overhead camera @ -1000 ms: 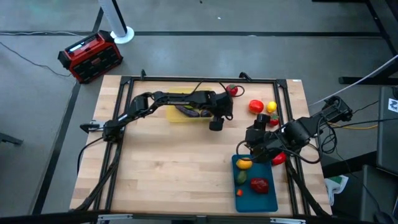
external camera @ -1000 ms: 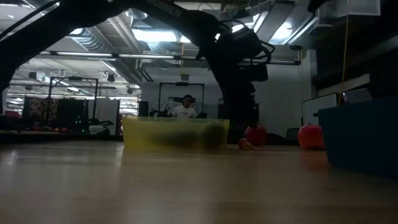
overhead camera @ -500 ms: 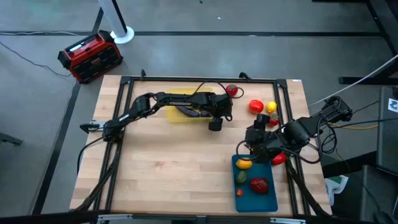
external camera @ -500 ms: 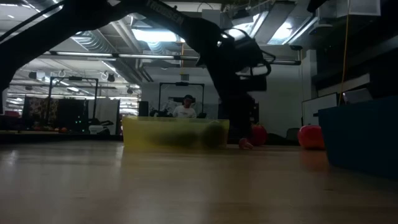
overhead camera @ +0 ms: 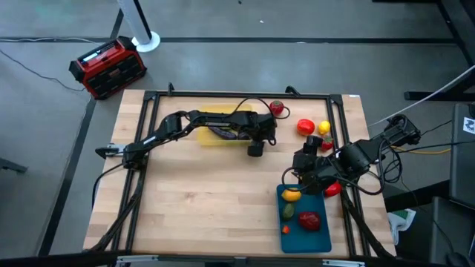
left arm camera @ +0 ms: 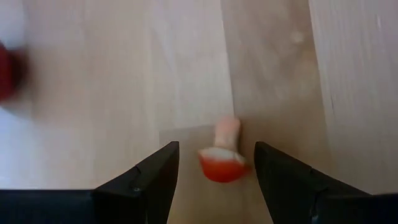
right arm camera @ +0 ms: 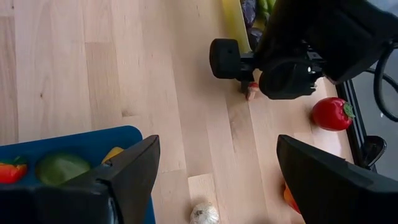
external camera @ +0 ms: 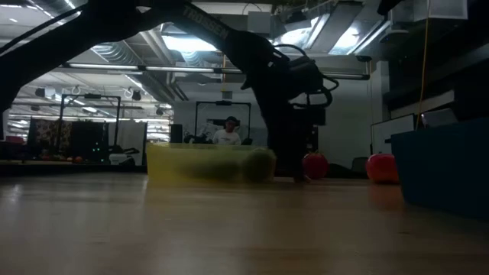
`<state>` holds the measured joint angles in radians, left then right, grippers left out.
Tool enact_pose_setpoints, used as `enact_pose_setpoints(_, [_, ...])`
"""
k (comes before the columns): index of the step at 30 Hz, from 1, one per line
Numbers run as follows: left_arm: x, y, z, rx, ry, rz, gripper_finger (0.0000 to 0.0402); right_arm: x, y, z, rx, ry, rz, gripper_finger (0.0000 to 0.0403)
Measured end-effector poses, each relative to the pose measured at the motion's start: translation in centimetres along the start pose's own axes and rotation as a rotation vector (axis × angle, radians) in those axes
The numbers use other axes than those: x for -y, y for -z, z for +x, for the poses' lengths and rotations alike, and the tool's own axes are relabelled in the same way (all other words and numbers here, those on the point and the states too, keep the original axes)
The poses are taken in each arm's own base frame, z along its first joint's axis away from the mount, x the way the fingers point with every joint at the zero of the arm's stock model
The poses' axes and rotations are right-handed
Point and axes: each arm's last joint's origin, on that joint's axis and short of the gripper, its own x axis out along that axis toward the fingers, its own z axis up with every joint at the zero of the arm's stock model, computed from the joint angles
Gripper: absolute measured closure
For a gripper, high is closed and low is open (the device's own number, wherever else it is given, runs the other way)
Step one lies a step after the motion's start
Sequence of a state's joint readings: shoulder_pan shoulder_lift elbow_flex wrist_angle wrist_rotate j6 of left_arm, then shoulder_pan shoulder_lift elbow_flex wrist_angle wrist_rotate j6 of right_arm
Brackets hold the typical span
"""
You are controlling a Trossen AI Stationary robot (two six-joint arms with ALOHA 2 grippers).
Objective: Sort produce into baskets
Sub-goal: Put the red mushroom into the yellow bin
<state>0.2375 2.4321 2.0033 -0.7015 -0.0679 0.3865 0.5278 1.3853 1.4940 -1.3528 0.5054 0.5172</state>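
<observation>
From above, the left arm reaches across the far side of the table, and its bulk covers most of the yellow basket, so only a yellow strip and a bit of purple show. The left gripper points down at the wood just beside that basket's right end; the piece under it is hidden here. The right gripper hangs over the far end of the teal basket, which holds a lemon, a green piece and a dark red piece. A red pepper, a tomato and a second lemon lie loose near the far right corner.

At table height the left arm is a dark silhouette, its fingertips down on the wood beside the yellow basket (the contents show only as murky shapes through the wall). The teal basket is cut off at the picture's edge.

The left wrist camera shows a small mushroom-like piece, pale stem and red-orange cap, lying on the table between the parted fingers, neither of them touching it.

The right wrist camera shows its own fingers spread wide with nothing between them, white garlic on the table partly cut off, and the left gripper standing over the small piece, which barely shows.
</observation>
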Motion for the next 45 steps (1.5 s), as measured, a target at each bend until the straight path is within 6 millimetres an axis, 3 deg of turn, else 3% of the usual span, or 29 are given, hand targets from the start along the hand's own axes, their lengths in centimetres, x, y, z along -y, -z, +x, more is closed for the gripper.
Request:
enact_pose_setpoints(5, [0.1, 0.2, 0.1, -0.02, 0.009, 0.011, 0.0203, 0.0, 0.0, 0.0, 0.0, 0.0, 0.0, 0.0084])
enact_pose_setpoints(15, [0.1, 0.1, 0.1, -0.012, 0.009, 0.014, 0.0287, 0.0, 0.0, 0.0, 0.0, 0.0, 0.0, 0.0084])
enact_pose_setpoints(20, [0.0, 0.0, -0.2, -0.015, 0.005, 0.011, 0.0304, 0.0, 0.0, 0.0, -0.001, 0.0, 0.0, 0.0084])
enact_pose_setpoints(32, [-1.5, -2.0, -5.9, -0.075, 0.027, 0.006, 0.0289, 0.2, 0.0, 0.0, 0.016, 0.047, -0.029, 0.0084])
enact_pose_setpoints(37, [-2.3, -1.4, -8.0, -0.169, 0.043, -0.003, 0.0288, 0.2, 0.0, 0.0, 0.016, 0.047, -0.03, 0.0084])
enact_pose_setpoints(45, [-3.7, 0.7, -9.0, -0.345, 0.002, -0.013, 0.0288, 0.2, 0.0, 0.0, 0.016, 0.046, -0.03, 0.0084])
